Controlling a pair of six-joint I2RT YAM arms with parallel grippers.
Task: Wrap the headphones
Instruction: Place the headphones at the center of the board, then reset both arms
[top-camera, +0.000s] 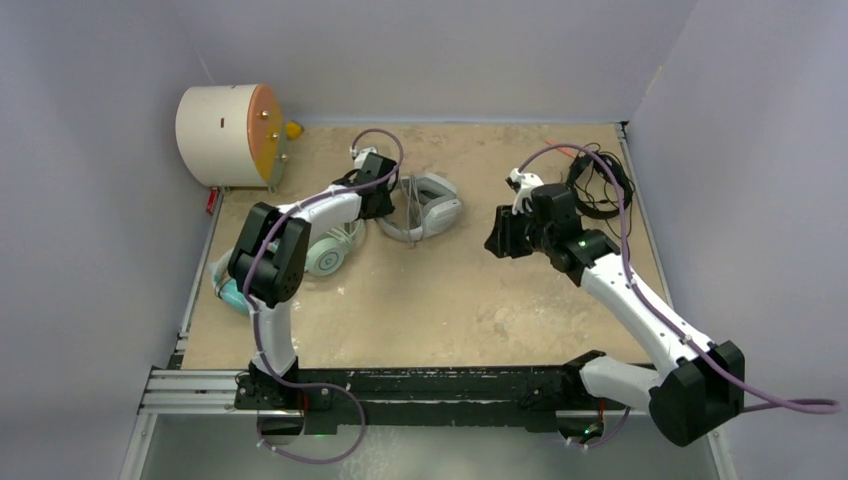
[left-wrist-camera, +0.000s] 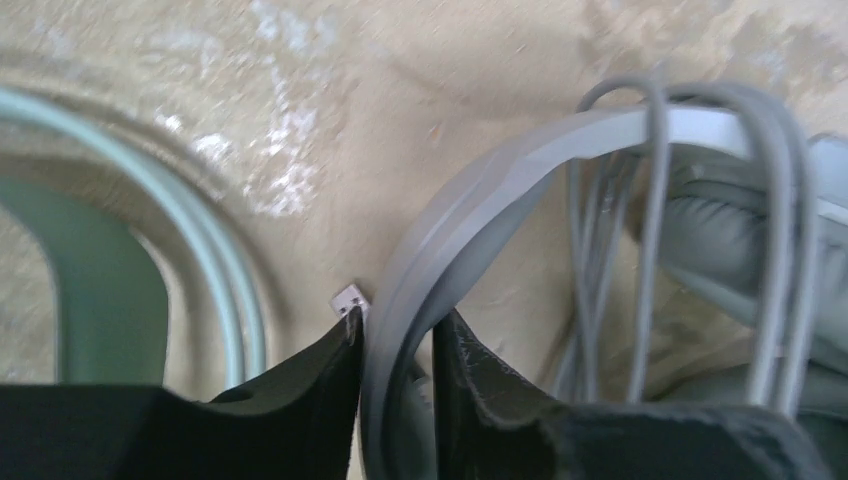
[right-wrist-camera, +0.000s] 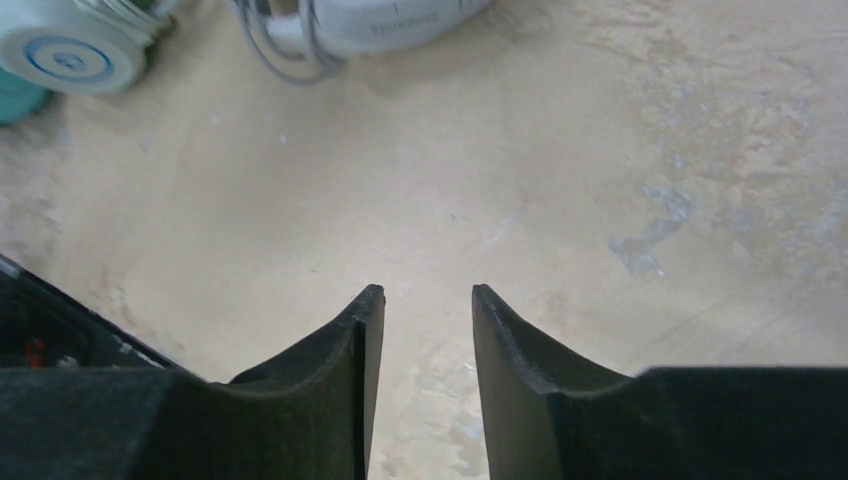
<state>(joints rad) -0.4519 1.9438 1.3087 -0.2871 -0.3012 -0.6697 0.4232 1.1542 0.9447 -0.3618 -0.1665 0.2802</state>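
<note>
Left jaws straddle white-and-grey headphones (left-wrist-camera: 480, 195), grip unclear; right jaws parted, empty, above table (right-wrist-camera: 600, 150).

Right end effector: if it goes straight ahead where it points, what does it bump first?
Mostly bare table lies ahead; farther on, probably the white-and-grey headphones, though depth is unclear.

Right tool (right-wrist-camera: 420, 300), jaws apart above tan tabletop (right-wrist-camera: 560, 180); white-and-grey headset (right-wrist-camera: 390, 25) and round white earcup (right-wrist-camera: 70, 55) at top edge.
</note>
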